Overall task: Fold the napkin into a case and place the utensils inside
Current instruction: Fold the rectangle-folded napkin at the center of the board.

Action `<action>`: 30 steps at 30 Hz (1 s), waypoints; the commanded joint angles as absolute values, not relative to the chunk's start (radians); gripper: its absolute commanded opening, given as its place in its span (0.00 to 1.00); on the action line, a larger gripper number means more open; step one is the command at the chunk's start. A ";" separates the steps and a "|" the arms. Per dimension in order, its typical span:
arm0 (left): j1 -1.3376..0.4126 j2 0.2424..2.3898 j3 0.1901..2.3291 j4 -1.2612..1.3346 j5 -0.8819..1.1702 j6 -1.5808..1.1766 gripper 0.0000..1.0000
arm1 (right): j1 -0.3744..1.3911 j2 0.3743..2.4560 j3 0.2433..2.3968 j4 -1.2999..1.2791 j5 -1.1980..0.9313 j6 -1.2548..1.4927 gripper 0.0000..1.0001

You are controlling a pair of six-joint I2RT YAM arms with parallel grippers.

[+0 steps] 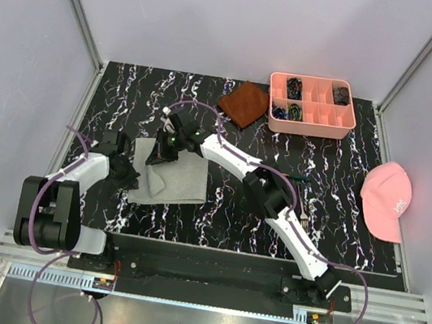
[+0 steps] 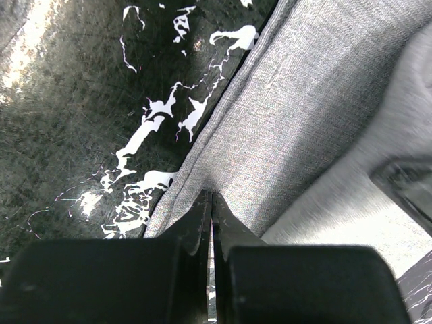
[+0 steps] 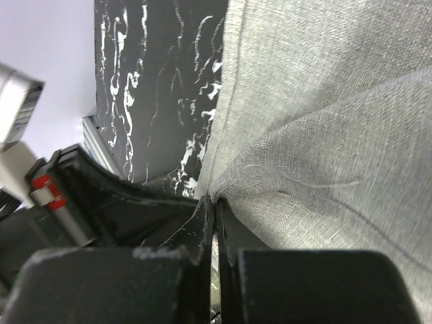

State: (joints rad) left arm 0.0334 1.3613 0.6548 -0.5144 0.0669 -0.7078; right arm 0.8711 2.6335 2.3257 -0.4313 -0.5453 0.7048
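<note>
The light grey napkin [image 1: 171,178] lies partly folded on the black marbled table, left of centre. My left gripper [image 1: 127,173] is shut on the napkin's left edge, and its jaws pinch the cloth [image 2: 297,121] at their tips [image 2: 212,197]. My right gripper [image 1: 165,151] reaches across and is shut on the napkin's left part. It pinches a raised fold of the cloth [image 3: 317,135] at its tips [image 3: 214,200]. The utensils lie right of centre, mostly hidden by the right arm: a silver fork [image 1: 305,215] and a slim dark piece [image 1: 299,178].
A rust-brown square cloth [image 1: 244,103] lies at the back centre. A pink compartment tray [image 1: 341,126] with small dark items stands at the back right. A pink cap [image 1: 387,199] lies at the right edge. Grey walls enclose the table.
</note>
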 commanded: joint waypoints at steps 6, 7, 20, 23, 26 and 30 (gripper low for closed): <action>0.038 1.328 0.641 -0.508 0.051 -0.718 0.00 | 0.887 2.701 2.416 -0.362 -0.621 0.772 0.00; 0.038 1.322 0.647 -0.520 0.043 -0.719 0.00 | 0.887 2.704 2.415 -0.361 -0.623 0.772 0.00; 0.097 1.339 0.698 -0.558 0.028 -0.723 0.00 | 0.887 2.694 2.391 -0.351 -0.630 0.775 0.00; 0.100 1.382 0.693 -0.549 0.034 -0.719 0.00 | 0.887 2.707 2.416 -0.344 -0.644 0.796 0.00; 0.100 1.394 0.674 -0.529 0.048 -0.726 0.00 | 0.887 2.723 2.422 -0.330 -0.653 0.824 0.00; 0.100 1.391 0.652 -0.511 0.054 -0.729 0.00 | 0.888 2.744 2.427 -0.292 -0.676 0.867 0.00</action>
State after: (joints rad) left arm 0.0971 1.3731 0.6739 -0.5629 0.0521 -0.7208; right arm 0.8719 2.7186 2.3795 -0.3599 -0.6235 0.8104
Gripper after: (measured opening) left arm 0.004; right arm 0.011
